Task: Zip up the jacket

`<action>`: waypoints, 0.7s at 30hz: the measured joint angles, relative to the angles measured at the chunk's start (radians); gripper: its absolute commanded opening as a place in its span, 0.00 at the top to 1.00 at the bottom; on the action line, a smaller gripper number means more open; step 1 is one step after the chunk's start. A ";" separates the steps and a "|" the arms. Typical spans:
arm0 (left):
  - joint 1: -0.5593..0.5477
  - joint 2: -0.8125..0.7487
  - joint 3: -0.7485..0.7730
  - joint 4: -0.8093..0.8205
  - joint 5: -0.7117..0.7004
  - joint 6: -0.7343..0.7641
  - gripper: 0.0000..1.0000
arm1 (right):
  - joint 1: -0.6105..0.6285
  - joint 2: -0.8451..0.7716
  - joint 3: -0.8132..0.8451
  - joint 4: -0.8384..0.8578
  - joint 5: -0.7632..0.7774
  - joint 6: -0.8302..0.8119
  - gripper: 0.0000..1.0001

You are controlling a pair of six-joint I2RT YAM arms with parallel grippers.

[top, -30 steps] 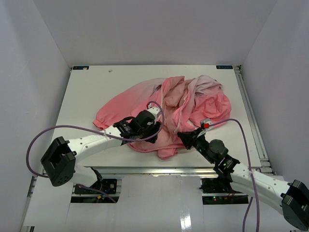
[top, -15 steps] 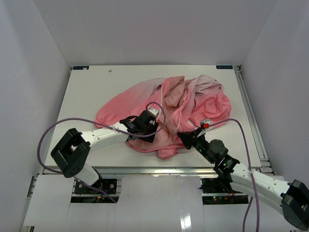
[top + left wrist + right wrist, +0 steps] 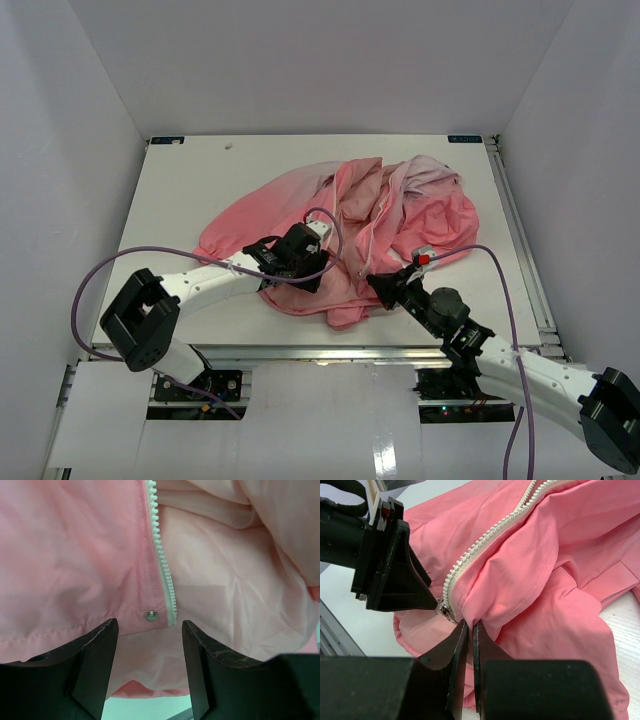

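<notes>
Where jacket [image 3: 290, 200] bunches, zipper [image 3: 162, 565] hides.

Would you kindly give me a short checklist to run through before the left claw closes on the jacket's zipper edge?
1. Left claw open: ok.
2. Lower end of the zipper teeth lies between its fingers, beside the snap stud: ok.
3. Right claw shut on a fold of the jacket beside the zipper: ok.
4. Small metal piece at the zipper's end in view: ok; whether it is the slider: cannot tell.
5. Matching second row of teeth found: cannot tell.
</notes>
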 measured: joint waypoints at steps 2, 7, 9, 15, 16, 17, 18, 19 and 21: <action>0.002 -0.002 0.006 -0.006 0.010 0.010 0.38 | 0.000 0.007 0.000 0.000 0.000 0.000 0.92; 0.022 -0.003 0.022 -0.027 0.023 0.028 0.42 | 0.000 0.021 0.000 0.002 -0.001 0.000 0.92; 0.030 -0.001 0.025 -0.032 0.028 0.033 0.43 | 0.000 0.021 0.000 0.003 -0.001 0.000 0.92; 0.039 0.044 0.030 -0.034 0.057 0.037 0.43 | 0.000 0.020 0.000 0.003 -0.001 0.000 0.92; 0.039 0.054 0.030 -0.030 0.070 0.038 0.43 | 0.000 0.020 0.000 0.004 -0.001 0.000 0.92; 0.039 0.064 0.030 -0.025 0.084 0.040 0.43 | 0.000 0.020 0.000 0.004 -0.001 0.000 0.92; 0.039 0.073 0.030 -0.021 0.097 0.041 0.42 | 0.000 0.020 0.000 0.004 -0.001 0.000 0.92; 0.039 0.081 0.029 -0.016 0.109 0.042 0.42 | 0.000 0.020 0.000 0.004 -0.001 0.000 0.92; 0.039 0.088 0.026 -0.004 0.131 0.042 0.42 | 0.000 0.020 0.000 0.005 -0.001 0.000 0.92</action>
